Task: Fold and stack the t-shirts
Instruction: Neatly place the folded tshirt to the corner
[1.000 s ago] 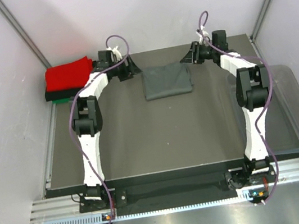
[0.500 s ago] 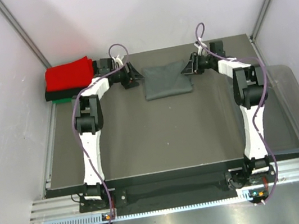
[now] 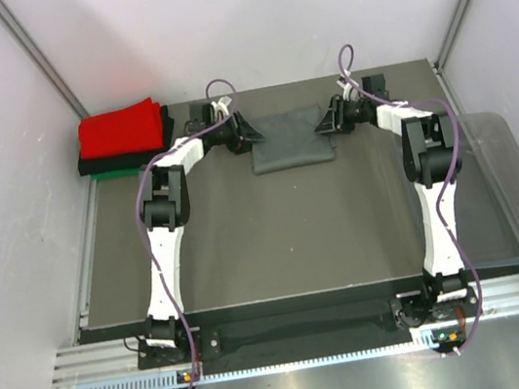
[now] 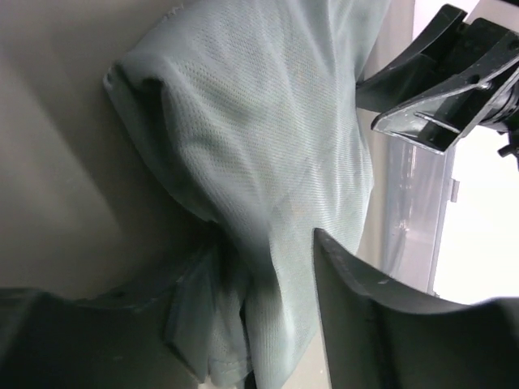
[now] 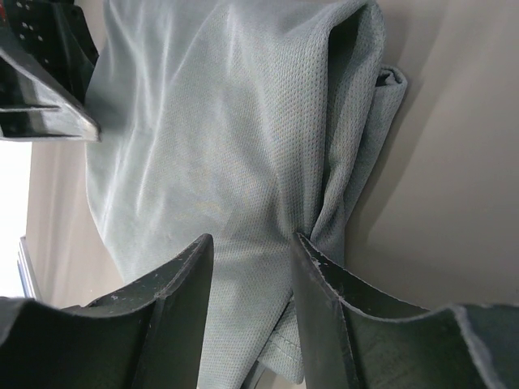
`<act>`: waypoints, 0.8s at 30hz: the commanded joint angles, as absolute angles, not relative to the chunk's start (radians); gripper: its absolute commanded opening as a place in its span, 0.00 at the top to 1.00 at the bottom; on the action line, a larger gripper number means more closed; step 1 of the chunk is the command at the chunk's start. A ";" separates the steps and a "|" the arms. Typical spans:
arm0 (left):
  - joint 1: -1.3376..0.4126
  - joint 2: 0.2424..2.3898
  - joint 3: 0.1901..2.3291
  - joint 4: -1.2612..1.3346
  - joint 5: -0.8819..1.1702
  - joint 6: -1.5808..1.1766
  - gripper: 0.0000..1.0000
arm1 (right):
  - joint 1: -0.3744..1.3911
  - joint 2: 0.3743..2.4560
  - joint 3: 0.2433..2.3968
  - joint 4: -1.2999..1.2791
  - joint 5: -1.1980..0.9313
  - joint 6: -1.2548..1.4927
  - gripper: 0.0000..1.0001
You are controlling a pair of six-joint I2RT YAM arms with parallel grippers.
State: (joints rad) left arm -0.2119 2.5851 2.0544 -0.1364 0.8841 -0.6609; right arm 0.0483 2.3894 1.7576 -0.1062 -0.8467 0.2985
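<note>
The dark grey t-shirt [image 3: 290, 138] lies folded into a rectangle at the far middle of the table. My left gripper [image 3: 249, 138] is at its left edge and my right gripper [image 3: 327, 121] is at its right edge. In the left wrist view the left gripper [image 4: 263, 259] is open, with the shirt's [image 4: 268, 138] bunched edge between the fingers. In the right wrist view the right gripper [image 5: 251, 243] is open astride the shirt's [image 5: 219, 138] folded edge. The red shirt [image 3: 121, 129] lies folded on top of the black one [image 3: 95, 164] and the green one [image 3: 118, 173] at the far left.
A clear plastic bin [image 3: 517, 183] stands on the table's right edge. The dark table top [image 3: 285, 230] ends at an aluminium rail in front. White walls and slanted frame posts close in the back corners.
My left gripper has moved right from near the red stack to the grey shirt's left edge. My right gripper has come down to the shirt's right edge. The shirt has barely moved.
</note>
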 commanded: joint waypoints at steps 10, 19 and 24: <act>-0.230 2.622 2.066 -0.032 0.910 -0.758 0.99 | 0.057 2.350 1.830 -0.181 -0.810 0.223 0.59; -0.216 2.427 2.137 -0.426 0.691 -0.306 1.00 | 0.055 1.858 1.493 -0.281 -0.756 -0.080 0.57; -0.186 2.347 2.184 -0.621 0.579 -0.119 1.00 | 0.055 1.613 1.269 -0.321 -0.732 -0.179 0.56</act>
